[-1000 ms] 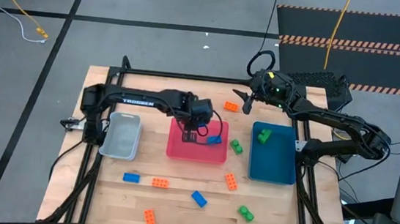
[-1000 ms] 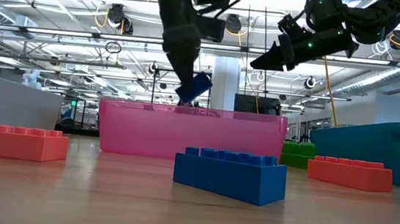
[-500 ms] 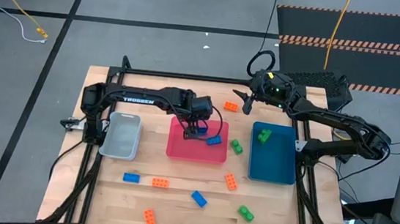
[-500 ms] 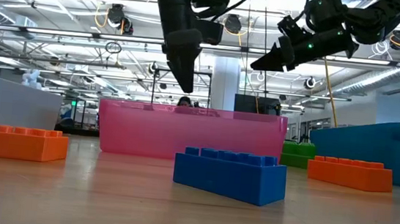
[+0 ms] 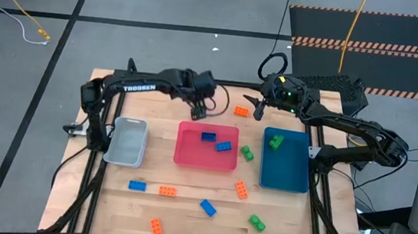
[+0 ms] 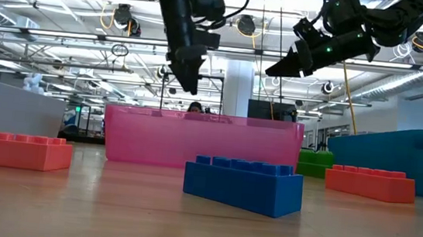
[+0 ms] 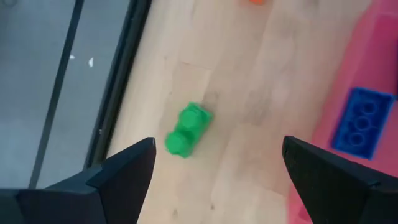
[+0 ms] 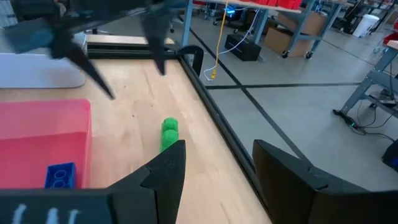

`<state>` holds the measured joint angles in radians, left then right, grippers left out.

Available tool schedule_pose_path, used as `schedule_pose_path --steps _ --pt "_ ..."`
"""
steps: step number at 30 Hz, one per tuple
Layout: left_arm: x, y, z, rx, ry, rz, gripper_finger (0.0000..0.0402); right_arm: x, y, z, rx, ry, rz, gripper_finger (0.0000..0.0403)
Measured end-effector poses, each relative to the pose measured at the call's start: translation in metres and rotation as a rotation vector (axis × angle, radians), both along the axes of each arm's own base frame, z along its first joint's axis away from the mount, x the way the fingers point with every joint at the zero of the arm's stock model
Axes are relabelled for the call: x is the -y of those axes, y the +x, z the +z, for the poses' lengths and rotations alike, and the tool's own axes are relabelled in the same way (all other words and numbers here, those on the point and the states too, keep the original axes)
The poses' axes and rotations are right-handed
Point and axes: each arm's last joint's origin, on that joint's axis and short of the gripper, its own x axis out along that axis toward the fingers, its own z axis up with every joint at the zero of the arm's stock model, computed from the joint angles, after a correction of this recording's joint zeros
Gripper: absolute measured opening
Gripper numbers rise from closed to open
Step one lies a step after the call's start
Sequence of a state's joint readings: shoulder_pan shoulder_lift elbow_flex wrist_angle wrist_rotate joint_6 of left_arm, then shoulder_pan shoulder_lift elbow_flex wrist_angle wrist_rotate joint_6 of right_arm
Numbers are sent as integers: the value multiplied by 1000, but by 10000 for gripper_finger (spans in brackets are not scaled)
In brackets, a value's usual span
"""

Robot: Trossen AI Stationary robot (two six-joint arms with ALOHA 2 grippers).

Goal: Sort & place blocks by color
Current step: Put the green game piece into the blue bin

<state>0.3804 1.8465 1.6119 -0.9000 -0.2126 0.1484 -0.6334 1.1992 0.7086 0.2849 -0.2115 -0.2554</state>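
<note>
My left gripper hangs open above the far edge of the pink tray, with nothing between its fingers. Two blue blocks lie flat in that tray. In the left wrist view a green block lies on the wood past the open fingers, near the table's far edge. My right gripper hovers open at the far edge beside an orange block, holding nothing. Another green block lies in the teal tray.
A grey tray stands at the left. Loose blocks lie on the wood: green between the pink and teal trays, orange, blue, green, orange, orange and blue toward the near edge.
My left gripper has opened and let go of a blue block, which has dropped into the pink tray and lies flat there. The gripper has then risen and gone toward the table's far edge, off the tray.
</note>
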Motion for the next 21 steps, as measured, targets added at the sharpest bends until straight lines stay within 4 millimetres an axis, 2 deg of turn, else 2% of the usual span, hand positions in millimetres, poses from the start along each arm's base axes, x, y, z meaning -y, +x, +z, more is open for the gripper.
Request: schedule_pose_path --steps 5,9,13,17,21 --pt "-43 -20 0 1 -8 54 351 0 0 0 0 -4 1 183" --pt "-66 -24 -10 57 -108 -50 333 0 0 0 -1 -6 2 183" --pt "-73 -20 -29 -4 -122 -158 292 0 0 0 -7 -15 6 183" --pt "-72 -17 -38 -39 -135 -197 253 0 0 0 -6 -17 6 183" --pt "-75 -16 -47 -64 -146 -218 231 0 0 0 -7 -20 7 183"
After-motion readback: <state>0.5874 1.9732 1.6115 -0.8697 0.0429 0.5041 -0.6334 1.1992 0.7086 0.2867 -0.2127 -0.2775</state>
